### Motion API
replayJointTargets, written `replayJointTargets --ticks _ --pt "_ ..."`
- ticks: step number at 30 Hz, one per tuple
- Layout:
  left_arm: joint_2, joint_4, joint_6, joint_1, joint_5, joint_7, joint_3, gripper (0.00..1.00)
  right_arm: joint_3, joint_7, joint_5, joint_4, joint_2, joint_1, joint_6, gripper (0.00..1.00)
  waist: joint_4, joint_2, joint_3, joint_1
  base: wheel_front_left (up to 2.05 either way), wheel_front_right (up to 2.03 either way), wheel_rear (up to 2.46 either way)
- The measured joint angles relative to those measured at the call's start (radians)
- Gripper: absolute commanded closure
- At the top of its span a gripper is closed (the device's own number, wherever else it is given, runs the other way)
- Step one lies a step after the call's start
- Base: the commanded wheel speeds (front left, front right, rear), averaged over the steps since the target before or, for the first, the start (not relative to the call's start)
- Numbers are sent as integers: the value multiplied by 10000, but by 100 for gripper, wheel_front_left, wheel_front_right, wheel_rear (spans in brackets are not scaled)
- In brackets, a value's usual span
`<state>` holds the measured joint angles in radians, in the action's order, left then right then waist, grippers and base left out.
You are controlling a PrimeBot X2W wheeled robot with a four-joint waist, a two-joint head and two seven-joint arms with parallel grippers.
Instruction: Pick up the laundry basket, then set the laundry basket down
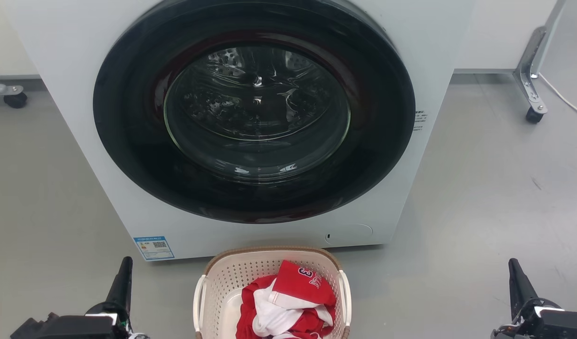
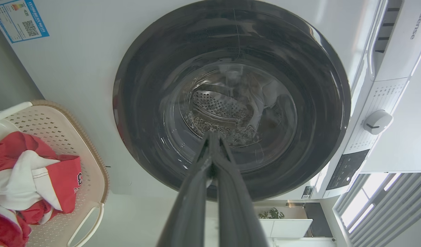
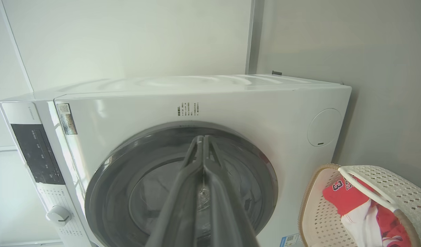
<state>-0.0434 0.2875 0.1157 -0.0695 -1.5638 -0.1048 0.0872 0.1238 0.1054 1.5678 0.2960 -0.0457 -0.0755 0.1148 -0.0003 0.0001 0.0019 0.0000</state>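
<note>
1. The laundry basket (image 1: 229, 278) sits on the smooth grey floor (image 1: 481, 212) at the head view's bottom centre, just before the glossy white washer (image 1: 58, 52).
2. Cream holed plastic, rounded-rectangular, brown woven-look rim, white side handles; crumpled red-and-white clothes (image 1: 288, 301) inside.
3. Its door (image 1: 255, 117) is round dark glass.
4. Left gripper (image 1: 124, 266), lower left, and right gripper (image 1: 514, 266), lower right: fingers pressed together, holding nothing.
</note>
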Motion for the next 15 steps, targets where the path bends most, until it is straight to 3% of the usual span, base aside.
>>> replayJointTargets --ticks 15 --pt "17 58 79 -83 -370 -86 35 100 84 79 282 31 15 -170 56 100 3 0 -2 0 0 0 0"
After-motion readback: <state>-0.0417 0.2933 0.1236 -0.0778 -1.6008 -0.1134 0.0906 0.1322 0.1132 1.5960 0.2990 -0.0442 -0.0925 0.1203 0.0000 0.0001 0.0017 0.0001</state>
